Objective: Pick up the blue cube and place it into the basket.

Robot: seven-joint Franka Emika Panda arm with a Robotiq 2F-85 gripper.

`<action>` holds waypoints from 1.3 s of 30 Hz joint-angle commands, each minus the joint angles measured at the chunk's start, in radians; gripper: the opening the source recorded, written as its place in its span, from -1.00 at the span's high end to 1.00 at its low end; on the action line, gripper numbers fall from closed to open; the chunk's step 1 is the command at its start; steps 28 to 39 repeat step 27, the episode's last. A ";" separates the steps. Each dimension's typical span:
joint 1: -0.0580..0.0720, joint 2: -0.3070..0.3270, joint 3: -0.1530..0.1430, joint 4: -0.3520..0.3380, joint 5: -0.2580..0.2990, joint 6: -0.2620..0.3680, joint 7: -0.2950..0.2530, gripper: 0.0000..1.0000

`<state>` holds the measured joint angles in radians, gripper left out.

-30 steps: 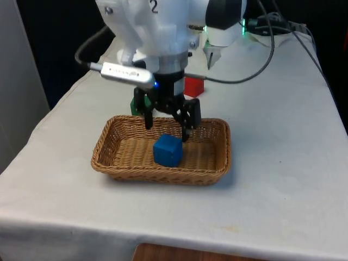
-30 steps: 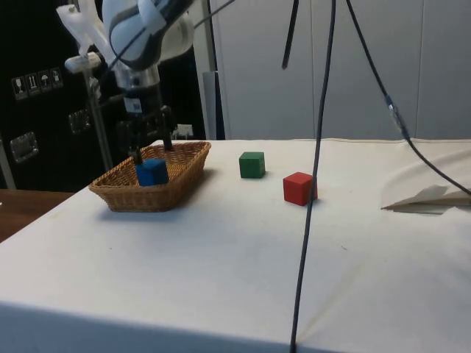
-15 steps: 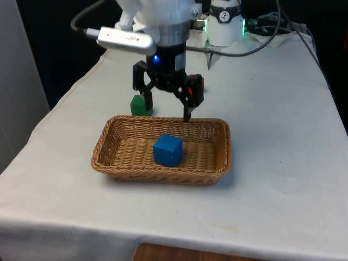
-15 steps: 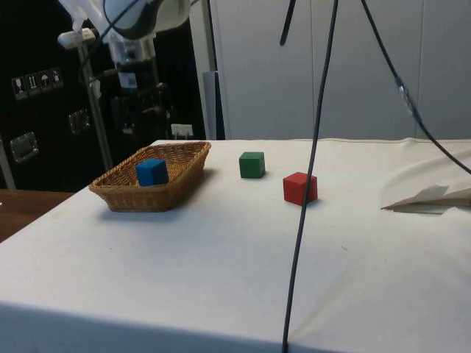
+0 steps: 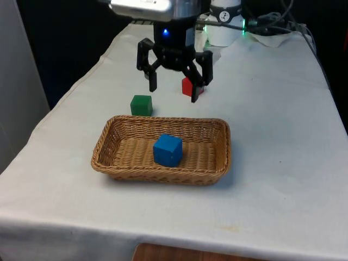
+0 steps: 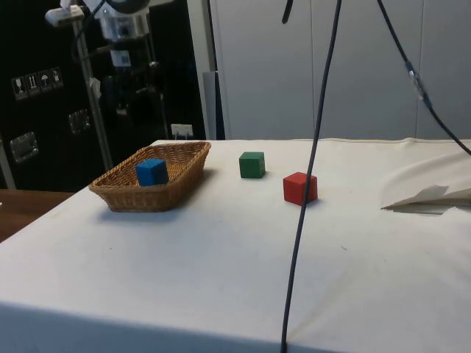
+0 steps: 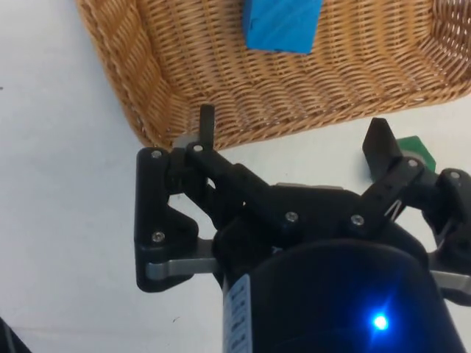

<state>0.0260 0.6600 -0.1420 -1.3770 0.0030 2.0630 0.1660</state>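
Note:
The blue cube [image 5: 167,150] lies inside the wicker basket [image 5: 104,162], near its middle, touching nothing but the woven floor. From the side, the blue cube [image 6: 151,172] sits low in the basket [image 6: 147,198]. My gripper [image 5: 174,89] hangs open and empty well above the table, over the basket, its fingers spread wide. In the wrist view the gripper [image 7: 294,131] hovers over the basket's edge, with the blue cube [image 7: 283,22] ahead in the basket [image 7: 331,88].
A green cube [image 5: 141,105] rests on the cloth just past the basket, on the front view's left. A red cube [image 5: 187,85] sits farther back, partly behind one finger. A black cable [image 6: 309,184] hangs down in the side view.
My open gripper has risen out of the basket, almost straight up. The blue cube has stayed where it lay in the basket.

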 commanded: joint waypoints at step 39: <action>0.043 -0.076 0.026 -0.009 -0.027 -0.052 -0.041 -1.00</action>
